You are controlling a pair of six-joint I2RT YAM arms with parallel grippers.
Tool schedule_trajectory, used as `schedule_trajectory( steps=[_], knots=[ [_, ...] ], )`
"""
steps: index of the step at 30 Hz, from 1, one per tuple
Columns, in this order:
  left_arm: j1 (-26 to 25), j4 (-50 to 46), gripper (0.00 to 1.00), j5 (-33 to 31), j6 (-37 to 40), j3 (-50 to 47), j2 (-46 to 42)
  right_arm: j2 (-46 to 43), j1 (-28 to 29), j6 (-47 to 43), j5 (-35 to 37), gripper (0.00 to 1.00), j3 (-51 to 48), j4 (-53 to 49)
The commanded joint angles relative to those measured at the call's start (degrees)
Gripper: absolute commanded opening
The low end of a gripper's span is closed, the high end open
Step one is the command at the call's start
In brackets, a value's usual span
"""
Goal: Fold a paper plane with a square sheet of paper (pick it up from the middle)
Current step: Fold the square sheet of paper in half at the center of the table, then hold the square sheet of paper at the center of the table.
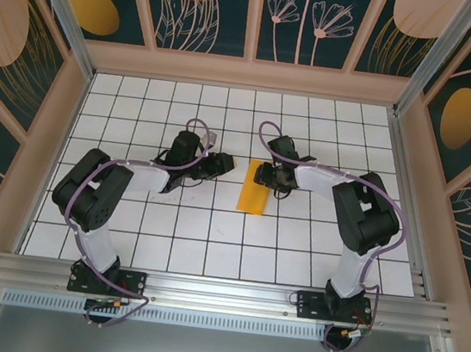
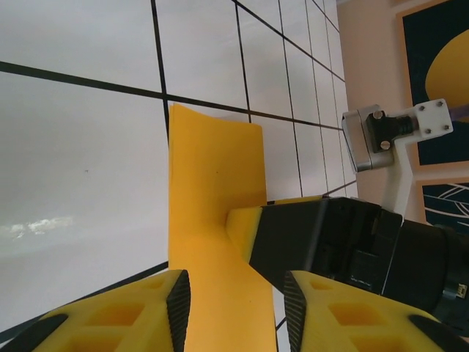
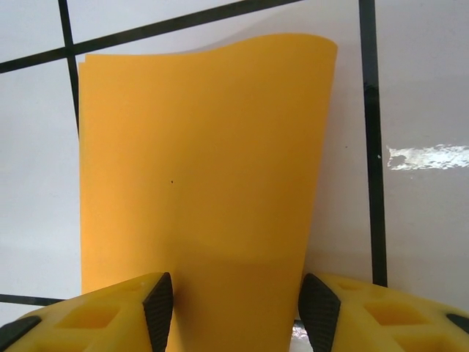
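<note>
Against the paper, from the left wrist: right fingers.

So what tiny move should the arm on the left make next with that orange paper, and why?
Probably move the left gripper right and down toward the orange sheet. Its jaws stand apart with the narrow sheet still below and to the right of them, and the right gripper is at the sheet's right long side, also apart, so nothing looks pinched yet.
</note>
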Motion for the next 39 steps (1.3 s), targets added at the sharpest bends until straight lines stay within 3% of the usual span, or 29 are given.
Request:
schedule_trajectory(
  steps=[1,17,39],
  knots=[
    [-0.6,0.0,0.4,-0.5,1.1,2.3,1.4,5.7,-0.3,-0.7,1.2,0.55,-1.3,-2.1],
    [-2.0,-2.2,0.27,-0.1,1.5,5.6,6.2,9.2,0.2,-3.2,2.1,0.55,-2.2,-1.7],
    [-3.2,-4.9,0.22,0.9,2.5,8.4,9.0,11.8,0.5,-4.5,2.3,0.55,-1.6,-1.6]
  ],
)
